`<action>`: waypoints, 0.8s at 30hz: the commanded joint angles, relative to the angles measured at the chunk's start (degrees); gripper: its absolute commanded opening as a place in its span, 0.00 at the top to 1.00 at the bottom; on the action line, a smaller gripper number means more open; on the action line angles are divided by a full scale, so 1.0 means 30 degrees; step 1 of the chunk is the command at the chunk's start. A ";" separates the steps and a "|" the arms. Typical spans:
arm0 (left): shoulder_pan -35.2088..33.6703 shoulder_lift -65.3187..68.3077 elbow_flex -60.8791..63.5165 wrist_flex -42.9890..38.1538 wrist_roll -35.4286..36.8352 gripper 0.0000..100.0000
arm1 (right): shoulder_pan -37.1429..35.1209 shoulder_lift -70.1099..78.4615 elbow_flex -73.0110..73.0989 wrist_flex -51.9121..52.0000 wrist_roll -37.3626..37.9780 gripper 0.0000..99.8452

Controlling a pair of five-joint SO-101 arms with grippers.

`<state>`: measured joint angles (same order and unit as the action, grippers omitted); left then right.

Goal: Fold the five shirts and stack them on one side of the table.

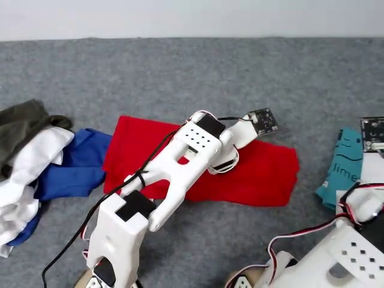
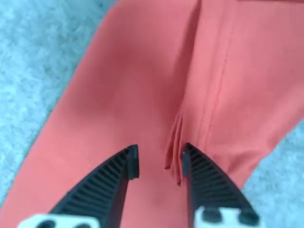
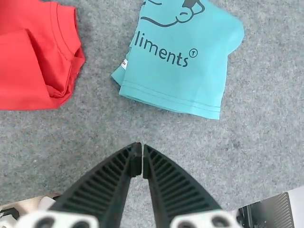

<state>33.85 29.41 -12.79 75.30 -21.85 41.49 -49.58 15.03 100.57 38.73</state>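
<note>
Clutter at the left edge of the table — olive shirt, white shirt, blue shirt. Red shirt lies mid-table under the open-fingered left gripper; right gripper, closed empty, hovers by the teal shirt.

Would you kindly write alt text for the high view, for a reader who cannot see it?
The left arm extends over a red shirt spread in the middle of the grey table. A blue shirt, a white shirt and a dark green shirt are heaped at the left edge; a folded teal shirt lies at the right edge, near the right arm.
</note>
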 commanded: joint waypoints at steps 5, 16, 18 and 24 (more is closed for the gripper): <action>-0.1084 -0.2549 -0.1949 0.1758 -0.0029 0.95 | 0.0161 -0.0337 -0.0176 0.0747 -0.0176 0.99; -0.5509 -0.6740 -0.1949 0.4747 0.2755 0.99 | 0.0132 -0.0337 -0.0176 0.0747 -0.0176 0.99; -0.6681 -0.7531 -0.1949 0.5392 0.3604 0.99 | 0.0132 -0.0337 -0.0176 0.0747 -0.0176 0.99; -0.9612 -0.9963 -0.1890 0.8176 0.4220 0.99 | 0.0132 -0.0337 -0.0176 0.0747 -0.0176 0.99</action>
<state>8.26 5.76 -16.22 96.40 -10.15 41.49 -49.58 15.03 100.57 38.73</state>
